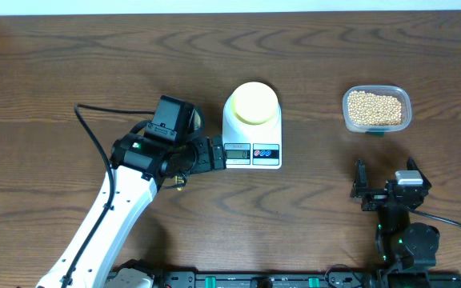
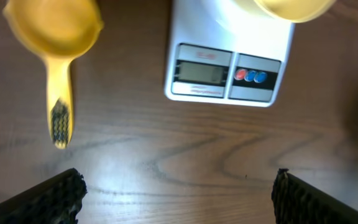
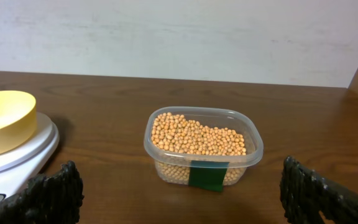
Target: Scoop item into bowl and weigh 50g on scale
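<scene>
**Clerk:** Containers and contents?

**Keeper:** One clear plastic tub (image 3: pixel 202 148), rectangular with rounded corners and a dark green label (image 3: pixel 205 175) on its near wall, filled almost to the rim with small round tan beans (image 3: pixel 197 137). One pale yellow bowl (image 1: pixel 253 102), round and smooth, its interior bare, sitting on the platform of the scale (image 1: pixel 238 132).

**Clerk:** The scale?

**Keeper:** White, flat, rounded rectangle, with a grey display and red and blue buttons. It stands mid-table, well left of the tub. A yellow plastic scoop (image 2: pixel 59 68) lies beside it on the dark wood-grain table (image 1: pixel 134 56).

**Clerk:** Arms?

**Keeper:** The left arm slants up from the front edge, and the left gripper (image 2: pixel 178 186) is beside the scale's display end, jaws spread wide, holding nothing. The right arm is folded low near the front, and the right gripper (image 3: pixel 179 180) faces the tub, likewise wide apart and empty.
</scene>
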`<action>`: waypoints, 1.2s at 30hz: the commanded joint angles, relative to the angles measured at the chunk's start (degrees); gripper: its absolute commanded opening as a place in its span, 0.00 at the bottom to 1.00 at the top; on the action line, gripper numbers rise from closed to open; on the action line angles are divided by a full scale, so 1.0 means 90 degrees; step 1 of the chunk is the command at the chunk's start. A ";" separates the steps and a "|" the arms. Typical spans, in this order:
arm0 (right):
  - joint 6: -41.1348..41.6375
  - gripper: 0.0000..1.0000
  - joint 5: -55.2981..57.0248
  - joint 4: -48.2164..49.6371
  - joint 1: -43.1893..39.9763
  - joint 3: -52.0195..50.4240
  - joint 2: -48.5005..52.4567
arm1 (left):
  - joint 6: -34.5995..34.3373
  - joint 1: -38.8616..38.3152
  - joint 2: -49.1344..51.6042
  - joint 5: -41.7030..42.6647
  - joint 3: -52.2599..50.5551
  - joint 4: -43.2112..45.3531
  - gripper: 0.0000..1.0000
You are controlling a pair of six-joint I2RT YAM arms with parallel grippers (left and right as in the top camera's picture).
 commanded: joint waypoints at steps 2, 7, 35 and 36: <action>-0.0051 0.99 -0.0015 -0.0019 -0.0049 -0.0017 -0.0039 | 0.0716 0.0034 0.0022 -0.0238 -0.0092 0.0141 0.98; -0.0051 0.99 -0.0015 -0.0019 -0.0049 -0.0017 -0.0039 | 0.0811 0.0000 0.0022 -0.0231 -0.0092 0.0449 0.98; -0.0053 0.99 -0.0015 -0.0019 -0.0049 -0.0017 -0.0039 | 0.2336 -0.0401 0.0044 -0.0663 -0.0092 0.0901 0.98; -0.0051 0.99 -0.0015 -0.0019 -0.0049 -0.0017 -0.0039 | 0.2322 -0.0464 0.0044 -0.0750 -0.0092 0.0920 0.98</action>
